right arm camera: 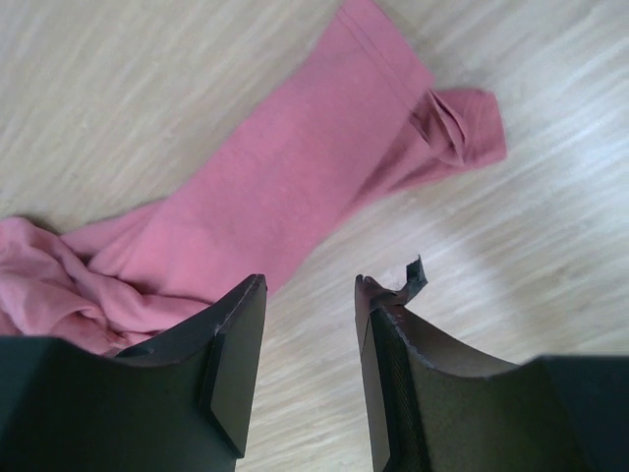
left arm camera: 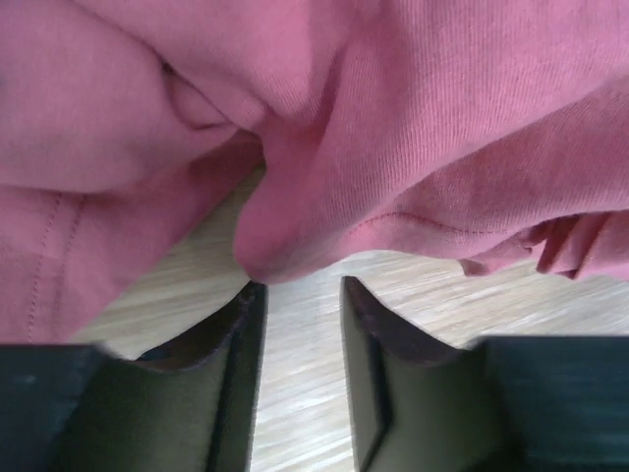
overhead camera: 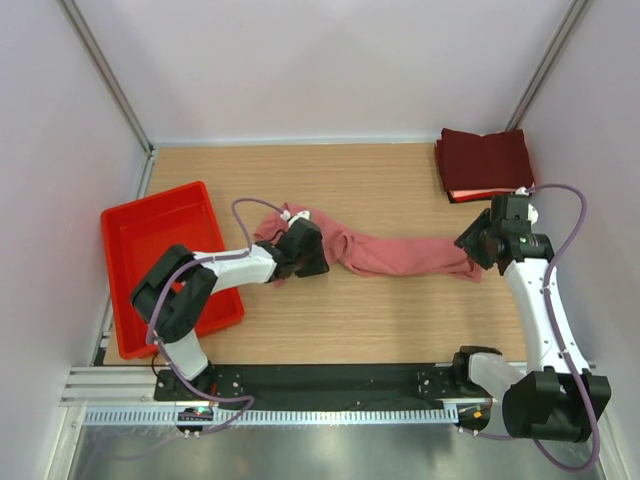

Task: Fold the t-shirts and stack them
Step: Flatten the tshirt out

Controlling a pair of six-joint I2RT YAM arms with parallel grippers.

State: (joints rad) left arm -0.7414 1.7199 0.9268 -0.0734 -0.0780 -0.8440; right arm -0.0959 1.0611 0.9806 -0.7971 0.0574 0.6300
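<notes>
My left gripper (left arm camera: pixel 300 287) is closing and my right gripper (right arm camera: pixel 310 283) is part open, holding nothing, one at each end of the pink t-shirt (overhead camera: pixel 400 255). It lies bunched in a long strip in the middle, not folded yet. Far right, the dark t-shirts (overhead camera: pixel 485 160) sit folded and stacked.

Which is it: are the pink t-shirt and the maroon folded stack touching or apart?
Apart. The top external view shows bare table between the pink t-shirt and the maroon folded stack.
</notes>
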